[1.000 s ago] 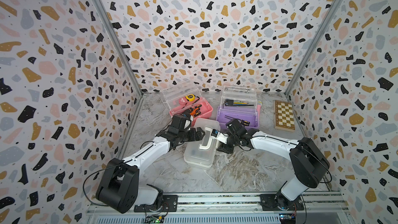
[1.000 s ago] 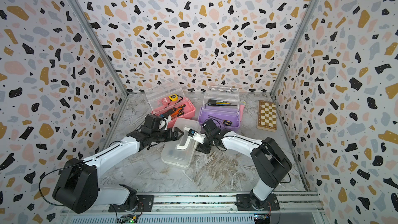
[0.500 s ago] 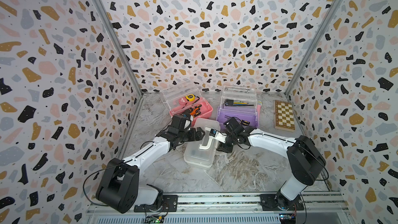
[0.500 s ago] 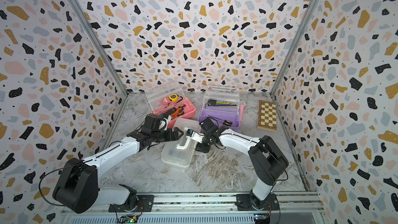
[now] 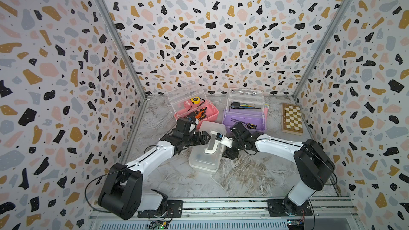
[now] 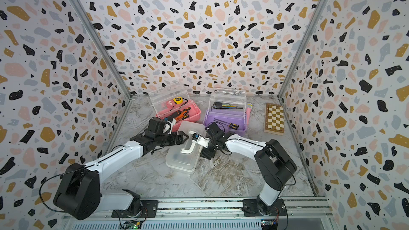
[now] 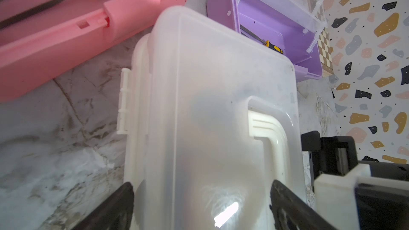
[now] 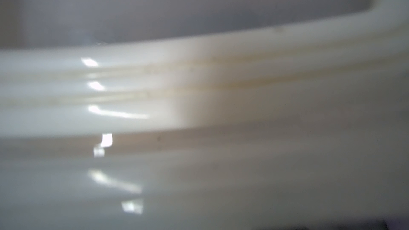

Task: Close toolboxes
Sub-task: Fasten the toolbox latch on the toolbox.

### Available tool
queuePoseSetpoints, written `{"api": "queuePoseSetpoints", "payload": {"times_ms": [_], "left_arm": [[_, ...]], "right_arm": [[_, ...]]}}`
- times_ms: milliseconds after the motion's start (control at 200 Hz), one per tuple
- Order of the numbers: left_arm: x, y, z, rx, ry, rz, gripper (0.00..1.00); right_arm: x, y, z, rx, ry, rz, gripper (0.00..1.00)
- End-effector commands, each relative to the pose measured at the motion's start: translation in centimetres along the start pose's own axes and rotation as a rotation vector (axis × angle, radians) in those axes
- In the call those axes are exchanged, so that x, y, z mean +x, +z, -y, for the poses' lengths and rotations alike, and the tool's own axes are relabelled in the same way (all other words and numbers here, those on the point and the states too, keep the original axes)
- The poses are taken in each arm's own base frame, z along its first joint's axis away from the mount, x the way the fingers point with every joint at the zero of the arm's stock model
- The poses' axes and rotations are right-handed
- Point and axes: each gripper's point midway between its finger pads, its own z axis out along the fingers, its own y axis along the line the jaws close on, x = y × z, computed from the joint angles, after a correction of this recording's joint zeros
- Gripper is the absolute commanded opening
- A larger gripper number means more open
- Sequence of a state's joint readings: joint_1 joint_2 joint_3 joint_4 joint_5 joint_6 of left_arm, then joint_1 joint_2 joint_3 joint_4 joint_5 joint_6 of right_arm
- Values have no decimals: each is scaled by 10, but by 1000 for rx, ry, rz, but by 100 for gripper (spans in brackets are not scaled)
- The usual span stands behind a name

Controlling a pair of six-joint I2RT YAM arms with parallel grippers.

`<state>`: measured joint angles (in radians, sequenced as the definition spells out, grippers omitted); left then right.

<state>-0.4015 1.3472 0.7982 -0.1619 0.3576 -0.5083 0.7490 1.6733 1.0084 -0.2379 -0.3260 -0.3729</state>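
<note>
Three toolboxes stand on the marble floor. The white toolbox [image 5: 204, 153] [image 7: 210, 107] lies in the middle with its clear lid down and its white handle [image 5: 212, 146] on top. My left gripper [image 5: 204, 138] [image 7: 202, 204] is open, its dark fingers [image 7: 119, 204] spread over the lid's end. My right gripper [image 5: 219, 140] reaches onto the handle from the other side. The right wrist view is filled by the blurred handle [image 8: 199, 89], and its fingers are hidden. The pink toolbox [image 5: 200, 117] and the purple toolbox [image 5: 243, 121] stand behind with lids raised.
A wooden chessboard [image 5: 292, 118] lies at the back right near the wall. Screwdrivers and a tape measure [image 5: 195, 100] fill the pink box. Hex keys lie in the purple box's tray, and a wrench [image 5: 243, 91] rests on its lid. Patterned walls enclose three sides.
The right wrist has shifted slightly toward the white toolbox's handle. The left arm and all three boxes have stayed put.
</note>
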Motion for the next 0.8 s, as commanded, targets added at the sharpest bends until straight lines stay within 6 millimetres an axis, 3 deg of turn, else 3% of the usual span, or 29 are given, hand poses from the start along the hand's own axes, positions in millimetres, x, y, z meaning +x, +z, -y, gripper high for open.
{"api": "queuePoseSetpoints", "payload": {"times_ms": [0, 105, 215, 386, 466, 616, 671, 796], "left_arm": [[23, -1, -8, -27, -29, -73, 95], [22, -3, -8, -30, -31, -68, 95], [21, -4, -7, -33, -31, -65, 95], [20, -7, -5, -29, -27, -59, 95], [21, -7, -6, -35, -23, -58, 95], [23, -5, -8, -36, -26, -66, 94], [23, -4, -8, -36, -29, -70, 94], [24, -4, -8, -32, -29, -71, 94]], "right_arm": [[-23, -19, -2, 27, -8, 109, 79], [-20, -32, -5, 43, 19, 128, 85], [-16, -47, -8, 73, 83, 161, 85], [-19, -71, 0, 152, 401, 282, 84], [-29, -82, 6, 153, 592, 386, 84], [-34, -86, 11, 101, 948, 450, 90], [-39, -85, 11, 70, 1019, 456, 99], [-46, -79, 11, 17, 1158, 442, 100]]}}
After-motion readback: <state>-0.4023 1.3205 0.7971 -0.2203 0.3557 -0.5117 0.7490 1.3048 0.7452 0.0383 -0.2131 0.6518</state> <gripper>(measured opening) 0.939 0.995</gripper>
